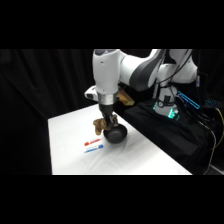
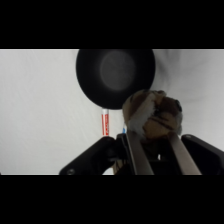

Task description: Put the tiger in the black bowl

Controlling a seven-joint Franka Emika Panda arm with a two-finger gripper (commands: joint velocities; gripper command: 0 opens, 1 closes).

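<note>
At the wrist view's lower right, the claw [image 2: 156,145] grips the tiger [image 2: 152,116] just below the black bowl [image 2: 116,76].

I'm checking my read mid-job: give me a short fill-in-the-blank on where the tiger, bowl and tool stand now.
1. The tool is shut on the ____.
2. In the wrist view the black bowl holds ____.
3. The tiger is ____ the table, not resting on it.
4. The red stick lies beside a ____ one.

Missing: tiger; nothing; above; blue
</note>
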